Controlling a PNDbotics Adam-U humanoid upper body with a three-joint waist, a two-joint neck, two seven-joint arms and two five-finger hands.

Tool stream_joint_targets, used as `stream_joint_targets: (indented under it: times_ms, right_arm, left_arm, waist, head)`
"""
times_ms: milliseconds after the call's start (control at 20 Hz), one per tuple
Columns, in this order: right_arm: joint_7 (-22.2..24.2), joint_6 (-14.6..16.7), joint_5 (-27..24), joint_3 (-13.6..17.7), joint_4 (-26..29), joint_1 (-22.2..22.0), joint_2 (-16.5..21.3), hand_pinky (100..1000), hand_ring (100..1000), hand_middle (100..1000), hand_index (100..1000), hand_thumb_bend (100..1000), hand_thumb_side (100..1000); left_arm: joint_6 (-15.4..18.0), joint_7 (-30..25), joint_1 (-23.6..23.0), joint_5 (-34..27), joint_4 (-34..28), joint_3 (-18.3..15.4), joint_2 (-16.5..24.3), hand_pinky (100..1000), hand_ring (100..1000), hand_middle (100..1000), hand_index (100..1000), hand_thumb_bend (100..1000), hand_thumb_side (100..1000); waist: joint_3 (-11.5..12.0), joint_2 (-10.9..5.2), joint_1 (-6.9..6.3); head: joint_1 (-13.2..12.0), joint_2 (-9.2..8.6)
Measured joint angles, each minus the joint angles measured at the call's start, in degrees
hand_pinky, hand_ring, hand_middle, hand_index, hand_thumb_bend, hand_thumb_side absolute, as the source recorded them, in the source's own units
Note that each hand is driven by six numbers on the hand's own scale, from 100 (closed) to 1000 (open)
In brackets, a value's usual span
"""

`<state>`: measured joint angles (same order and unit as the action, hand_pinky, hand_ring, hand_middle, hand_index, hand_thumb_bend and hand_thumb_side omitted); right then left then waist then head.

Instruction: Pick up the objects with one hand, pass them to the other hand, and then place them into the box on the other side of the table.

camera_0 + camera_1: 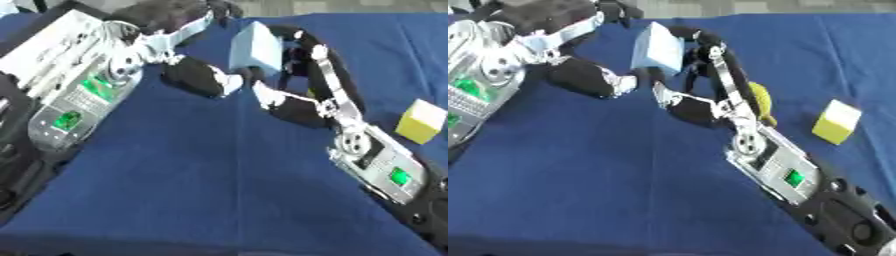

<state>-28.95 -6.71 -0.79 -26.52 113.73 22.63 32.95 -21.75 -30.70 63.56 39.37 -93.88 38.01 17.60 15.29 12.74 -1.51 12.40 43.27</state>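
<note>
Holding the pale blue block [255,46] aloft, right hand [302,75] curls round it beside the left hand [199,76], whose finger state is unclear, presumably for handover.

We see soft, blurred frames under even, bright light; glare whitens the silver arm plates [66,75] at upper left, and faint shadows lie on the blue bench cloth [219,190].

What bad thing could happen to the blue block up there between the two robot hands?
1. The light blue block sits between the right hand and the left hand, above the table. If one lets go before the other has it, it may drop.
2. The yellow block lies close to the right arm; swinging back could knock it.
</note>
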Motion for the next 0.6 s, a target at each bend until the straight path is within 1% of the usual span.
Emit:
stream_joint_targets:
  times_ms: [300, 600]
  right_arm:
    - [-0.33, 0.14, 0.0, -0.01, 0.0, 0.0, -0.02, 294, 504, 678, 533, 100, 100]
    - [-0.07, 0.43, 0.05, -0.31, 0.0, 0.02, -0.02, 293, 504, 677, 533, 100, 100]
  left_arm:
    - [-0.1, 0.03, 0.0, 0.12, 0.08, 0.0, 0.0, 1000, 892, 808, 974, 307, 615]
    - [0.18, 0.24, -0.01, 0.33, 1.03, 0.0, -0.03, 999, 890, 799, 962, 282, 596]
  waist:
    - [-0.23, 0.0, -0.05]
    - [-0.4, 0.01, -0.07]
  head:
    - [0.04, 0.01]
    - [-0.16, 0.01]
